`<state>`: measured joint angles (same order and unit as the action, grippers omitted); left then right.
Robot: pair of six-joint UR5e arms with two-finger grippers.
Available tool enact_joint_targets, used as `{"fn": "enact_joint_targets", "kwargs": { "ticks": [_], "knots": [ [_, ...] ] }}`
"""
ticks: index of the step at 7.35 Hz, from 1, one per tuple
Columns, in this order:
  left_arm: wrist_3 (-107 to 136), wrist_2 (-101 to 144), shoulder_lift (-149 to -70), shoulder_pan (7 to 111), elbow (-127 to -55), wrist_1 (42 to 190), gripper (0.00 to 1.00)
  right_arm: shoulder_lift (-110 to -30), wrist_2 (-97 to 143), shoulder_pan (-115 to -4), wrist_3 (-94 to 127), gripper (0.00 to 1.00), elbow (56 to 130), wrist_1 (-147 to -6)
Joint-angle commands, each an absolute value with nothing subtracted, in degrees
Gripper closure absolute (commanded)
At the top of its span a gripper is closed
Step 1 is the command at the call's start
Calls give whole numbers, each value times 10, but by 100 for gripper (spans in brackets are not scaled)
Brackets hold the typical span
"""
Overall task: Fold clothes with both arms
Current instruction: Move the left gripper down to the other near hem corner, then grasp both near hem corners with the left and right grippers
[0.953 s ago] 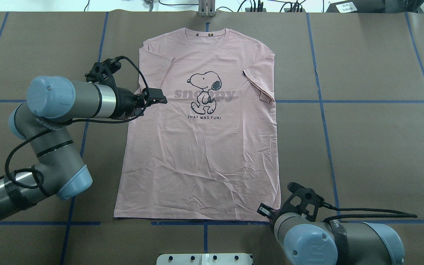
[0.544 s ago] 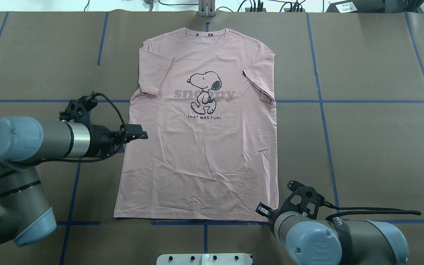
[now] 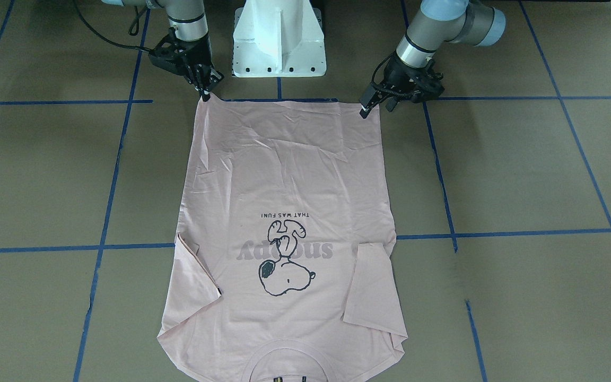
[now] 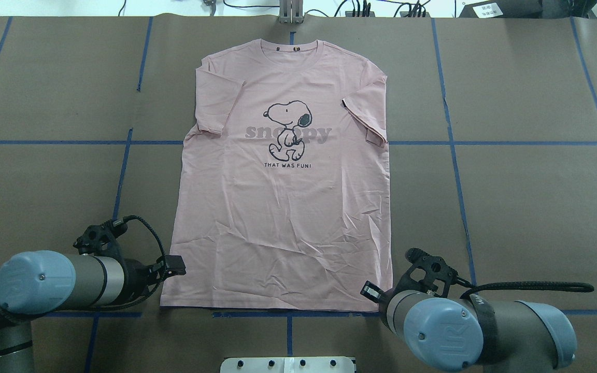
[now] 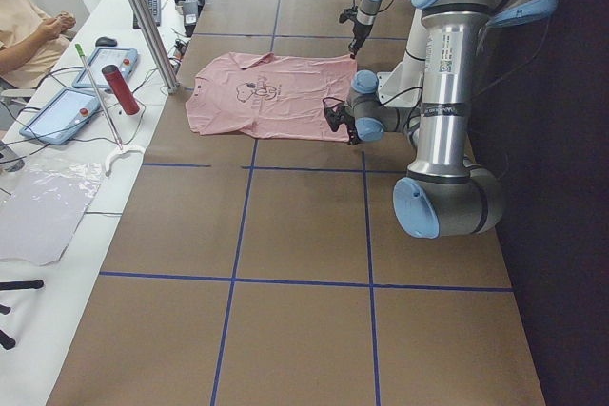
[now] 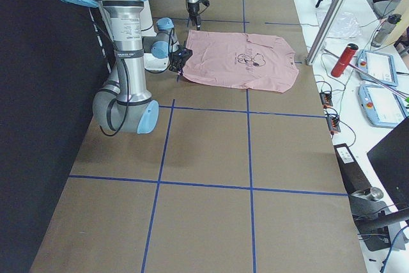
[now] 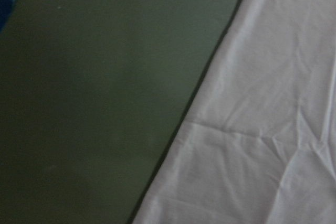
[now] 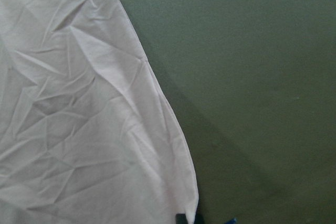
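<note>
**Pink tee flat, left arm down at the hem**

Pale pink cotton, one T-shirt [image 4: 283,223], lies print side up on the brown counter [image 4: 511,181], collar at the far edge and hem towards the robot. Its two sleeves are folded in over the body.

A second ago my left arm [image 4: 50,282] was up beside the sleeve. Half a second ago it was level with the middle of the shirt's side. It now sits at the near left corner of the hem. The right arm [image 4: 459,331] has hardly shifted from the near right corner, and the shirt itself has not moved.

I count two arms and two end effectors. The left end effector [image 4: 176,265] is just beside the hem corner. From the front-facing camera its fingers look apart. The right end effector [image 4: 368,292] has its tip at the other hem corner, closed on the fabric.
</note>
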<state>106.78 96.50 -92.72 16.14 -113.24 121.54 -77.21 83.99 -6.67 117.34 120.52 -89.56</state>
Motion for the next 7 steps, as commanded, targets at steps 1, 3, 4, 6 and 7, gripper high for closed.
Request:
{"fn": "enact_joint_targets", "kwargs": {
  "ticks": [1, 3, 4, 6, 7],
  "knots": [
    [1069, 963, -925, 153, -1131, 1207, 20, -772, 839, -67, 1173, 100, 1206, -896],
    [1069, 964, -925, 152, -1134, 1206, 58, -773, 838, -67, 1174, 100, 1205, -896],
    [1069, 965, -925, 151, -1136, 1206, 63, -773, 838, -67, 1173, 100, 1205, -896],
    [1069, 965, -924, 146, -1136, 1206, 60, -773, 838, -67, 1174, 100, 1205, -896],
    [1069, 965, -924, 145, -1136, 1205, 51, -773, 838, -67, 1174, 100, 1205, -895]
  ]
}}
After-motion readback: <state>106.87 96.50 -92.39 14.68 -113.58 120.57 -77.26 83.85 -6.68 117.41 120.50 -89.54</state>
